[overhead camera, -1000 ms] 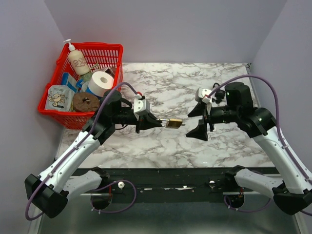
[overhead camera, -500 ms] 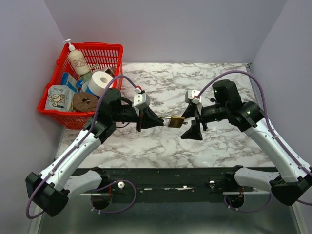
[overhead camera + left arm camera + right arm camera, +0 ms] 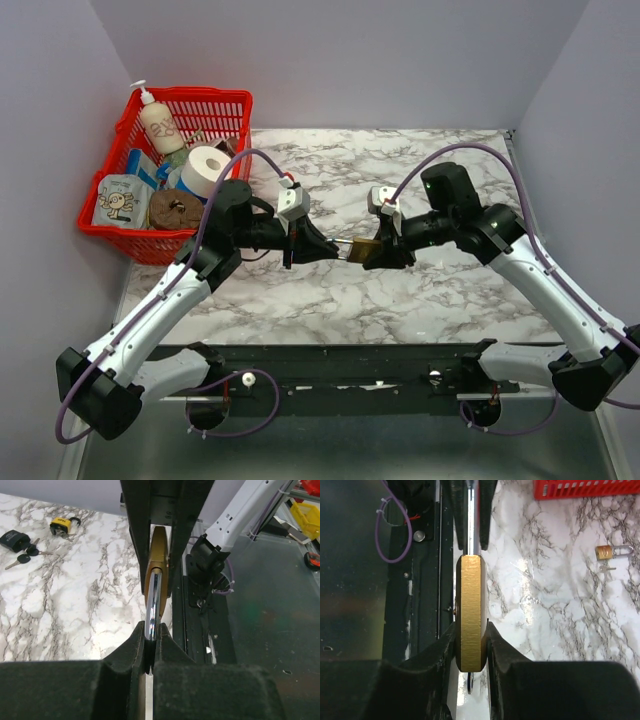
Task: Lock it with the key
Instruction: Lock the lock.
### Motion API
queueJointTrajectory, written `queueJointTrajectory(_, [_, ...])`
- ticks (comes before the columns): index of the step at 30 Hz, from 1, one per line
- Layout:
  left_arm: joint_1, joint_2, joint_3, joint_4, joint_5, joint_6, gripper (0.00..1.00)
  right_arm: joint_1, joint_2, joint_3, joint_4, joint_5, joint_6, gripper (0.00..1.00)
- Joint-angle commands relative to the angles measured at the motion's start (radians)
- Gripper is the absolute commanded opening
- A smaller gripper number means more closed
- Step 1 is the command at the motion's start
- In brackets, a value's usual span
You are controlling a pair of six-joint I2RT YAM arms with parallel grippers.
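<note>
A brass padlock hangs above the middle of the table between both arms. My left gripper is shut on its chrome shackle, pinched at the fingertips. My right gripper is shut on the brass body, one finger on each flat face. A thin dark sliver sticks out under the body, edge-on. I cannot tell whether it is the key.
A red basket of toiletries stands at the back left. In the wrist views a yellow padlock, a black padlock with keys and a small brass padlock with a key lie on the marble.
My right gripper has moved left to the padlock and shut its wide-open jaws on the brass body. The left gripper has kept its hold on the shackle.
</note>
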Motion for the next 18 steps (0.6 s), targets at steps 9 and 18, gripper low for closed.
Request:
queueJointTrajectory(9, [-0.003,-0.005,0.027,0.186,0.008,-0.082,0.0,0.022,0.005,0.022,0.052,-0.051,0.026,0.01])
queueJointTrajectory(18, [-0.035,0.009,0.008,0.249,-0.01,-0.112,0.0,0.042,0.012,0.03,0.083,-0.131,0.052,0.01])
